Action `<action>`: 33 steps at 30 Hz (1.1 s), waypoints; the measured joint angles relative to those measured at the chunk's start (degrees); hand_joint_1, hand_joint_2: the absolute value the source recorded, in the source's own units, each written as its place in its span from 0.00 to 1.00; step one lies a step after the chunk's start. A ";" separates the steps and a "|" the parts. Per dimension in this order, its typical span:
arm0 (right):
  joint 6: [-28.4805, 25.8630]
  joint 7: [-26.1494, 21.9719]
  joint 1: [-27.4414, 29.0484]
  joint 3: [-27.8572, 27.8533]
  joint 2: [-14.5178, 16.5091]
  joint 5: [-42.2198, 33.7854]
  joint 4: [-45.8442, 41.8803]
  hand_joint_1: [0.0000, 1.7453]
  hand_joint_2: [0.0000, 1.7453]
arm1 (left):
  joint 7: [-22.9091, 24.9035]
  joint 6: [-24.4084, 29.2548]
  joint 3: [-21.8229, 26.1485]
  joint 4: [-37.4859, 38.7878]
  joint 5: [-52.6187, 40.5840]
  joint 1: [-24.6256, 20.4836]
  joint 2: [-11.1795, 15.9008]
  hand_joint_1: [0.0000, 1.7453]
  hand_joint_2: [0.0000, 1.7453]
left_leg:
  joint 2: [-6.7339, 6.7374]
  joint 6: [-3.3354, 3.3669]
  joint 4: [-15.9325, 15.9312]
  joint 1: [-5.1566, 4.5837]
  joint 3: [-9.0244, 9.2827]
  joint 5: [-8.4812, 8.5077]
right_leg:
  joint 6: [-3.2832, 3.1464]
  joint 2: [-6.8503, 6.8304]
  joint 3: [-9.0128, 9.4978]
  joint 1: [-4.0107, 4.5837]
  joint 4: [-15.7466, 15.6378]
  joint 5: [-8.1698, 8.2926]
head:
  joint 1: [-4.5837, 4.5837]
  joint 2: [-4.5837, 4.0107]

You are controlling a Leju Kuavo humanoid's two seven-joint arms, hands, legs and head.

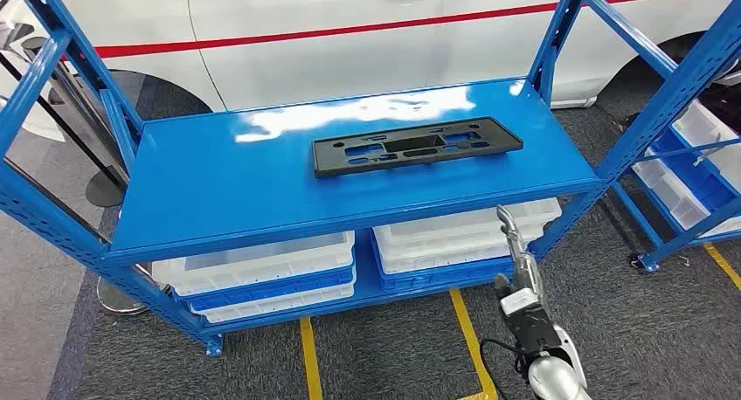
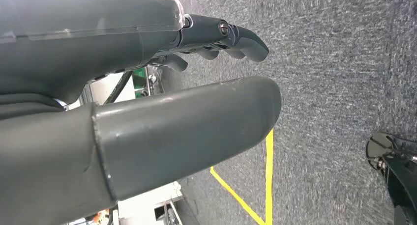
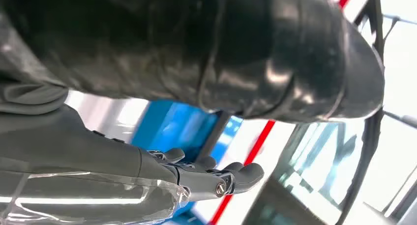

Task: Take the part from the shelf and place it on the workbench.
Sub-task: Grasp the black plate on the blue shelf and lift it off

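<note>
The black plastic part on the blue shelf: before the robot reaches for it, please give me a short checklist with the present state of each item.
1. Black plastic part lies flat on the blue shelf's top board, nothing on it: ok.
2. Right hand is raised in front of the shelf edge, below the board and apart from the part: ok.
3. Right hand holds nothing, fingers apart from the thumb: ok.
4. Left hand holds nothing and hangs over the grey carpet: ok.
5. Workbench position: cannot tell.
6. Path over the board to the part is free: ok.
</note>
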 joint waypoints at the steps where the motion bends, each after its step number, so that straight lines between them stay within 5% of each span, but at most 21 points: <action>1: -0.04 0.00 -0.39 0.54 -0.41 0.03 0.20 0.00 0.00 | 0.00 0.00 -0.12 0.00 0.00 0.00 0.06 0.00 0.00 | -0.02 0.00 0.00 0.00 0.00 0.00 | 0.00 -0.02 0.00 0.00 0.00 0.00 | 0.00 0.00; 7: -2.25 2.76 -4.43 5.48 -4.04 4.54 2.69 0.00 0.00 | -0.05 -0.39 -0.89 0.02 -0.45 0.05 0.37 0.00 0.00 | 0.01 0.00 -0.02 0.04 -0.07 0.00 | 0.00 0.04 -0.02 0.01 0.02 0.00 | 0.00 0.00; 13: -11.92 13.57 -17.34 11.56 -8.77 28.58 10.82 0.00 0.00 | -0.03 -1.67 -2.15 0.02 -1.12 -0.27 0.97 0.00 0.00 | 0.19 0.05 0.03 -0.02 0.00 0.05 | 0.12 0.14 0.00 -0.03 0.01 0.12 | 0.01 0.00; 19: -15.28 20.28 -24.25 16.27 -13.06 44.06 15.39 0.00 0.00 | 0.20 -1.93 -3.04 0.06 -1.48 -0.26 1.38 0.00 0.00 | 0.10 0.07 0.07 -0.02 -0.04 0.07 | 0.13 0.04 0.02 -0.03 0.01 0.12 | 0.00 0.00; 33: -14.88 21.72 -27.54 19.55 -16.55 45.66 17.93 0.00 0.00 | 0.39 -2.16 -3.68 0.07 -1.09 -0.26 1.61 0.00 0.00 | 0.08 0.07 0.06 -0.02 -0.08 0.07 | 0.14 0.02 0.01 -0.03 -0.02 0.12 | 0.00 0.00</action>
